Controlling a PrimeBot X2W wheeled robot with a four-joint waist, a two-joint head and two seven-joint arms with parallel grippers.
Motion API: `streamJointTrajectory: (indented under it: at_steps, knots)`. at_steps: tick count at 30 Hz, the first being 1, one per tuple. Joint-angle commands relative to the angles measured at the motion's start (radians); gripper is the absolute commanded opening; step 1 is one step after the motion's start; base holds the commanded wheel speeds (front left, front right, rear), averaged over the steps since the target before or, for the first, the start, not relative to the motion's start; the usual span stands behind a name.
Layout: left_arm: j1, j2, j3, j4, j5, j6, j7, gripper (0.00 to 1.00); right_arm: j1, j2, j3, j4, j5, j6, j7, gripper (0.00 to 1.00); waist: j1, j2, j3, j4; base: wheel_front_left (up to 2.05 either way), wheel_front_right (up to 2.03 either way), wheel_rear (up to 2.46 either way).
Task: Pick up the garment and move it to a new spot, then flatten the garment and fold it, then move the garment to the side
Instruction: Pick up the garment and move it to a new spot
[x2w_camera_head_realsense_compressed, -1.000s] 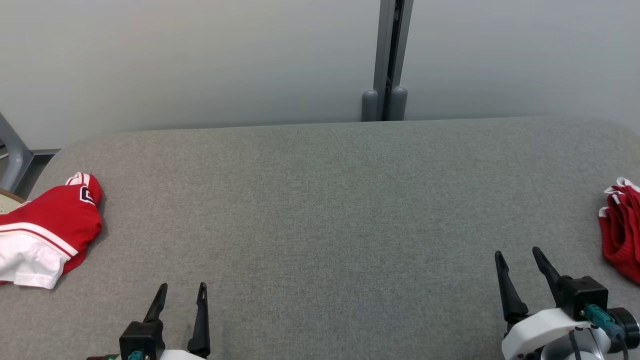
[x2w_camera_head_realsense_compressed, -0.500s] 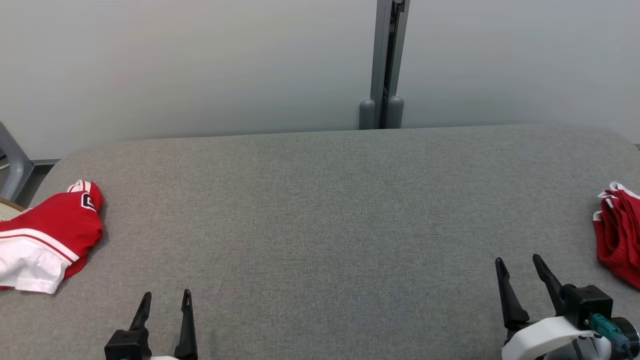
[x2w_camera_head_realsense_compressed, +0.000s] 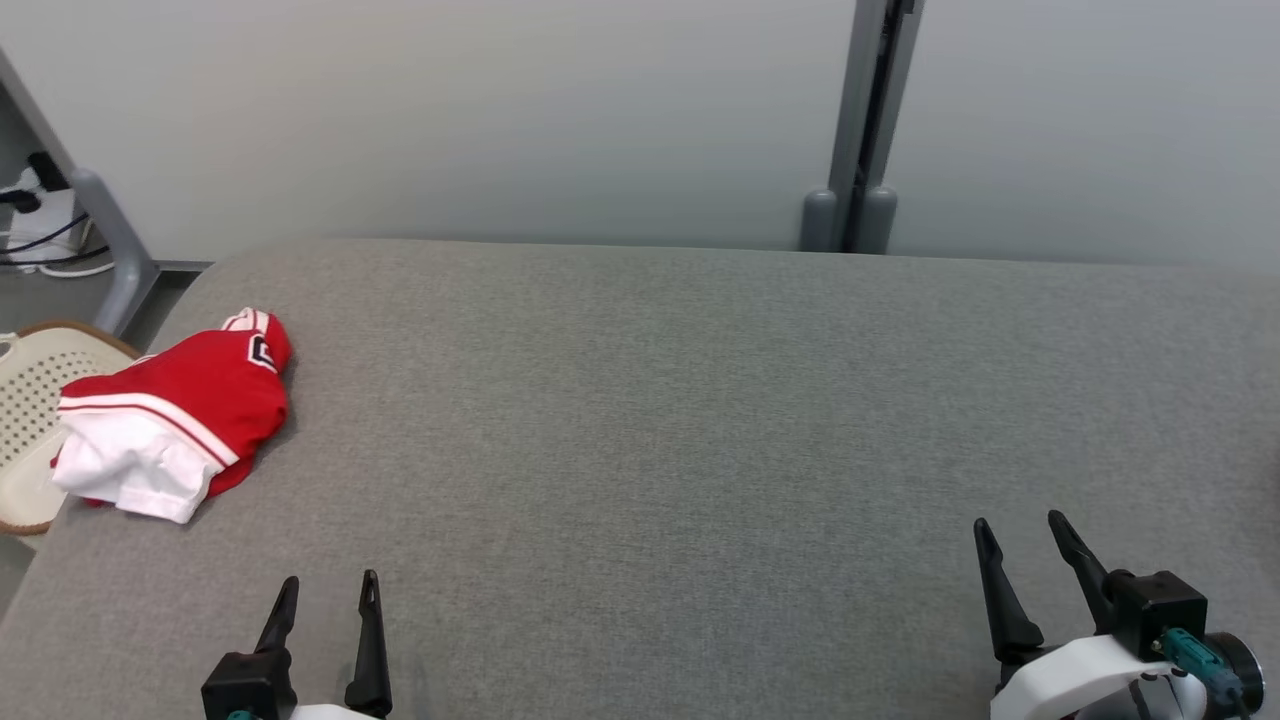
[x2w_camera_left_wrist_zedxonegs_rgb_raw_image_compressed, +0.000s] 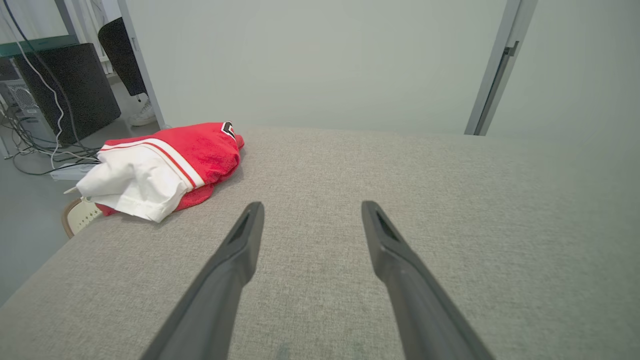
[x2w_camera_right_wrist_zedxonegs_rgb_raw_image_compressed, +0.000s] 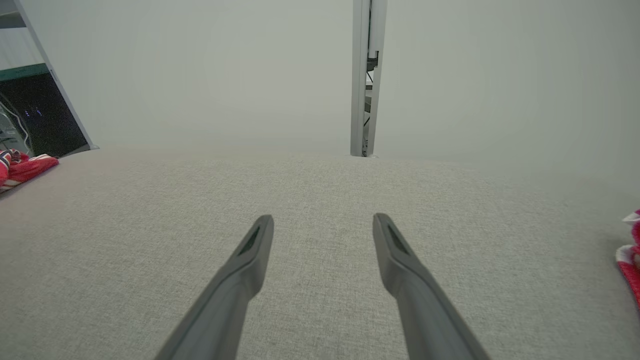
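Right, head view first: the red-and-white garment (x2w_camera_head_realsense_compressed: 175, 415) is seen bunched at about nine o'clock, at the left end of the grey padded table (x2w_camera_head_realsense_compressed: 650, 420). Its outer edge overhangs toward a cream perforated basket (x2w_camera_head_realsense_compressed: 25, 400) just beside that end. That corner is judged a staging spot rather than a working one, since the wide middle is left bare for flattening and folding. The left gripper (x2w_camera_head_realsense_compressed: 330, 582) is shown at seven o'clock and the right gripper (x2w_camera_head_realsense_compressed: 1018, 520) at five, both low over the near edge with jaws parted and nothing held. Both are well apart from the cloth, so the pick-up is judged not yet begun. Over to the left wrist view: two dark fingers are spread wide above bare fabric, and the garment is found at ten o'clock, near but untouched, white panel forward and red body behind. This arm is judged the natural one for the reach, being the nearer. Now the right wrist view: the fingers are likewise held apart over bare table, and the garment is reduced to a red sliver at nine o'clock. A second red cloth (x2w_camera_right_wrist_zedxonegs_rgb_raw_image_compressed: 631, 250) is glimpsed at three o'clock; whether it belongs to the job cannot be told. The right arm is probably held ready there so that a two-handed spread can be made in the middle.
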Motion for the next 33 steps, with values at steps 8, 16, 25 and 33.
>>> streamJointTrajectory:
  at_steps: [8,16,25,33]
  knots:
    - [0.009,0.005,0.032,0.004,0.01,-0.009,0.0,1.0,0.012,-0.005,0.018,0.003,0.019,0.0,-0.004,1.0,0.0,0.0,0.009,0.177,0.0,0.0,0.0]
    - [0.027,0.004,0.092,0.003,-0.007,0.001,0.0,1.0,-0.005,-0.005,0.053,0.006,0.014,0.0,-0.004,1.0,0.0,0.0,0.019,0.292,0.0,0.0,0.0]
    - [0.048,0.004,0.124,-0.008,-0.014,0.012,0.0,1.0,-0.013,-0.005,0.072,0.01,0.007,0.0,-0.004,1.0,0.0,0.0,0.031,0.392,0.0,0.0,0.0]
    - [0.041,0.004,0.134,-0.003,-0.004,0.007,0.0,1.0,-0.029,-0.006,0.083,0.015,0.004,0.0,-0.004,1.0,0.0,0.0,0.048,0.397,0.0,0.0,0.0]
